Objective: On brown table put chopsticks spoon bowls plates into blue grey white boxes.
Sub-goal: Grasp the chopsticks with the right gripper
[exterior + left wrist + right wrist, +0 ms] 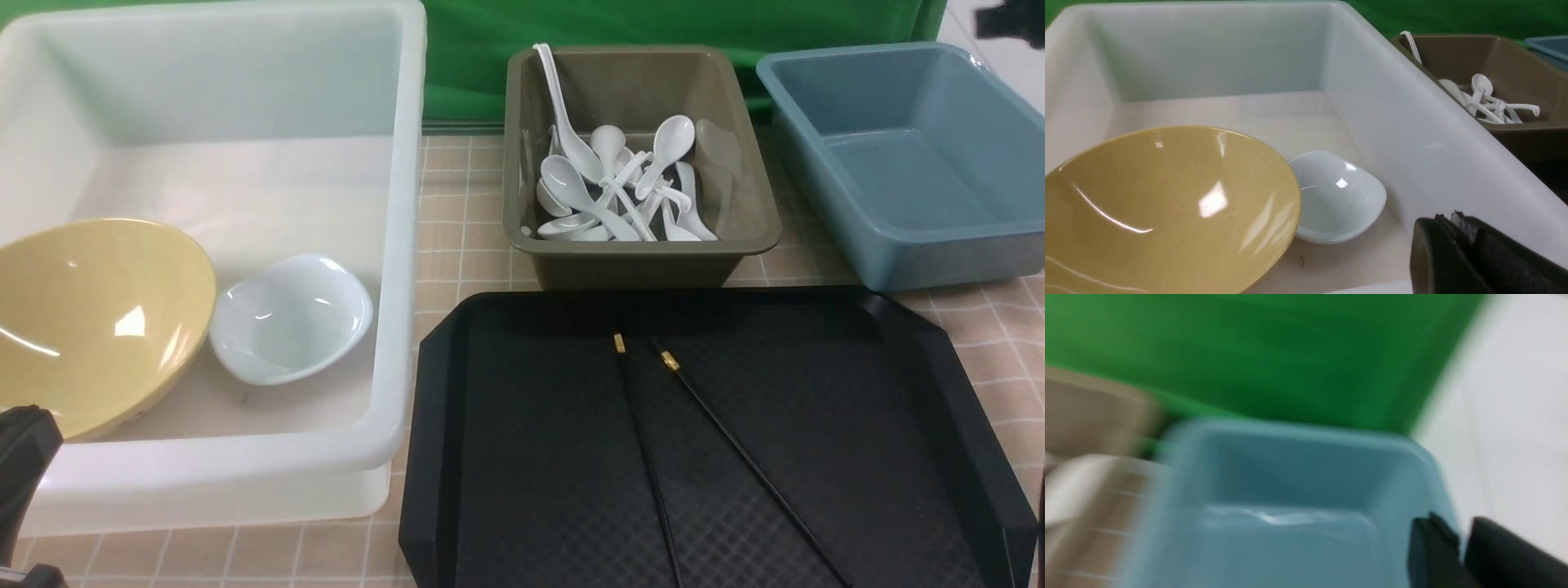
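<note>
Because the picture is blurry, one cannot tell if the right hand (1455, 523) is spread; the left hand (1447, 223), partly cut off, is pressed together; the chopsticks (647, 457) lie on the black tray (531, 457).

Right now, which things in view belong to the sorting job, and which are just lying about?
Job: chopsticks, spoons, yellow bowl, white bowl, white box, grey box, blue box, brown table, black tray.
Lying about: green backdrop.

Black textured tray (882, 425), green backdrop (653, 20) behind, pale floor (1515, 396)
</note>
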